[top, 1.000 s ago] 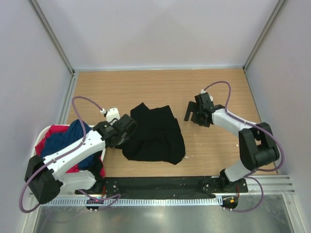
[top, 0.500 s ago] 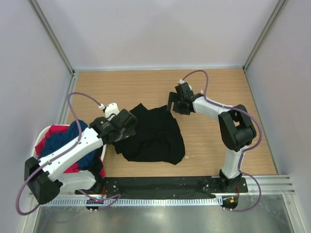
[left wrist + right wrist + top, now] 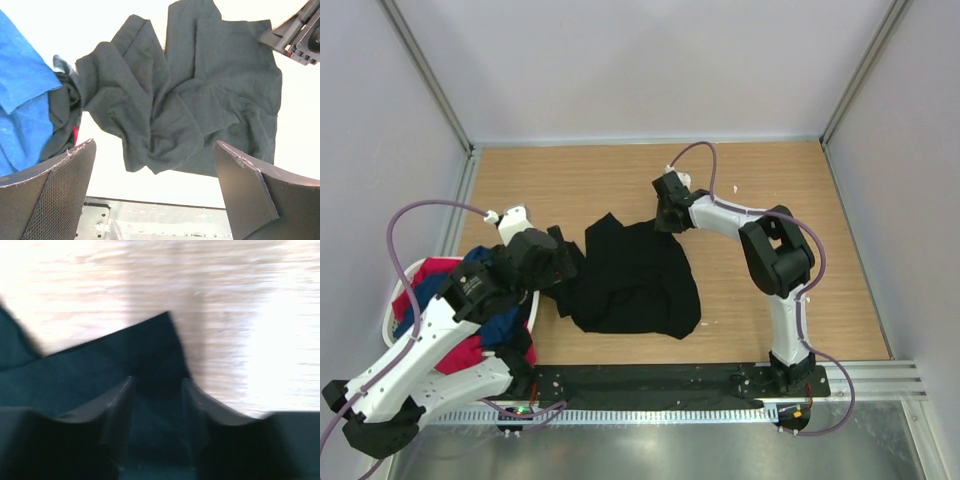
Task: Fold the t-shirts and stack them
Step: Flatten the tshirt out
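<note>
The black t-shirt [image 3: 635, 280] lies crumpled in the middle of the table. My right gripper [image 3: 663, 222] is down at its far right corner. In the right wrist view the right gripper [image 3: 157, 382] straddles that corner of the black t-shirt [image 3: 100, 365] with a narrow gap still between the fingers. My left gripper [image 3: 563, 268] hovers over the shirt's left edge. From the left wrist the left gripper [image 3: 155, 145] is wide open and empty above the black t-shirt [image 3: 200, 90]. A navy t-shirt [image 3: 425, 300] and a red-pink t-shirt [image 3: 435, 268] sit in the basket.
The white laundry basket [image 3: 395, 300] stands at the near left, partly under my left arm. The blue shirt [image 3: 20, 100] fills the left edge of the left wrist view. Grey walls close the table at the back and on both sides. A black base rail [image 3: 650, 380] runs along the near edge.
My left gripper opened, letting go of the black t-shirt, and rose straight up. My right gripper swung left to the shirt's far right corner and its jaws narrowed.
</note>
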